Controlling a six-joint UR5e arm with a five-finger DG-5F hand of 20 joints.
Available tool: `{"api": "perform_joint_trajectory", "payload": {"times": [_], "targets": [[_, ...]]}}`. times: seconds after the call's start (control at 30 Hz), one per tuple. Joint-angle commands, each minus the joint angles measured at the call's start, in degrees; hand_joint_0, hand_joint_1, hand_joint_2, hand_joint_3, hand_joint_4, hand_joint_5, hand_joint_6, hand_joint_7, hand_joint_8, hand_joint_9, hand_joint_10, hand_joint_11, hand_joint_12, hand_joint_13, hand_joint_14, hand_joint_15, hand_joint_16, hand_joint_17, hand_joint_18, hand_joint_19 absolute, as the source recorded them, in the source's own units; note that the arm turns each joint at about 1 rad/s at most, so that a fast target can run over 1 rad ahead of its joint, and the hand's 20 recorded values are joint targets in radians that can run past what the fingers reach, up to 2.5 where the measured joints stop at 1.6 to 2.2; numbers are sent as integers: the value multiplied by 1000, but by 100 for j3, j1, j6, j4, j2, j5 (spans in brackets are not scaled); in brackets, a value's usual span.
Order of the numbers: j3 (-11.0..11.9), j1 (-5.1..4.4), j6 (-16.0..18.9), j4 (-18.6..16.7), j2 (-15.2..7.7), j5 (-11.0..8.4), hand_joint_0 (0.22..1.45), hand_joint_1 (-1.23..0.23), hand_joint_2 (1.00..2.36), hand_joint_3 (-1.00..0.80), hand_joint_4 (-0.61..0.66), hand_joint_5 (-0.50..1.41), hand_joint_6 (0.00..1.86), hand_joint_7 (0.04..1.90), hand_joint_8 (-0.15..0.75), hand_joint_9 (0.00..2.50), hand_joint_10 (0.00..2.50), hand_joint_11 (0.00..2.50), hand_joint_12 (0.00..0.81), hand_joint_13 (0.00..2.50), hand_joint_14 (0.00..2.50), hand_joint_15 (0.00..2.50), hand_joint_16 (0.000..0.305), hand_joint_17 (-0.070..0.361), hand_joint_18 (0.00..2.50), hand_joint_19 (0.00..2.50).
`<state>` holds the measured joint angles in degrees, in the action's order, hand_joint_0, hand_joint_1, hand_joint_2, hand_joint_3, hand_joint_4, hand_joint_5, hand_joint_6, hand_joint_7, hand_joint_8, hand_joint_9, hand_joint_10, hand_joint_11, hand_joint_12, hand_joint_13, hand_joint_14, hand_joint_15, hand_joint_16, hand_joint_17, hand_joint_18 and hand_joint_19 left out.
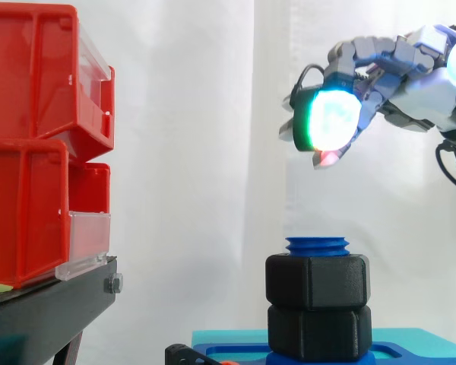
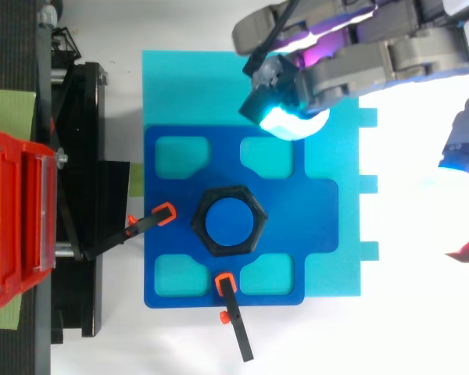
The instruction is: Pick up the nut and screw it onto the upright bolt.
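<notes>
On blue bolt [image 1: 317,245], black hexagonal nut [image 1: 317,281]

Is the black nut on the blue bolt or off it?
On: the nut rings the bolt, whose threaded top shows above it.

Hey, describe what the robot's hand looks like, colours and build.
The hand is built of blocky grey segments. Its fingertips are thick rounded pads in dark housings, glowing cyan and white; others glow magenta or red.
</notes>
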<state>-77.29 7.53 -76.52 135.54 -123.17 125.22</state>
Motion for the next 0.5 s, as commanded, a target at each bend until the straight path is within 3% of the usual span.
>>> {"api": "perform_joint_trajectory", "payload": {"times": [0.0,0.07,0.1,0.17,0.27,0.3,0.4,0.47], "targets": [[-58,-41,-460,992,109,-305,451,-171,1000,-500,247,-39,505,1112,253,1072,0,0,247,748,0,0,36,80,542,157],[-58,-102,-979,1748,240,-850,453,-188,1000,-500,263,-47,505,1098,253,1053,0,0,248,744,0,0,36,80,538,153],[-58,-102,-979,1748,240,-850,454,-193,1000,-500,267,-53,505,1078,257,1048,0,0,250,737,0,0,35,80,538,154],[-58,-173,-1155,2117,416,-1184,458,-210,1000,-500,270,-86,504,1001,261,1033,0,0,252,727,0,0,35,79,536,150],[-58,-234,-1137,2407,548,-1430,463,-226,1000,-500,246,-125,504,933,264,1011,0,14,254,719,0,0,35,78,527,144],[-58,-260,-1085,2565,583,-1597,463,-228,1000,-500,244,-130,503,926,263,999,0,15,256,716,0,0,35,78,526,145],[-58,-287,-1005,2732,618,-1729,465,-237,1000,-500,241,-134,503,921,262,976,1,4,258,702,0,0,34,77,515,140],[-58,-313,-865,2952,636,-1948,469,-247,1000,-500,240,-137,503,914,257,959,0,0,258,686,0,0,34,76,499,131]]}}
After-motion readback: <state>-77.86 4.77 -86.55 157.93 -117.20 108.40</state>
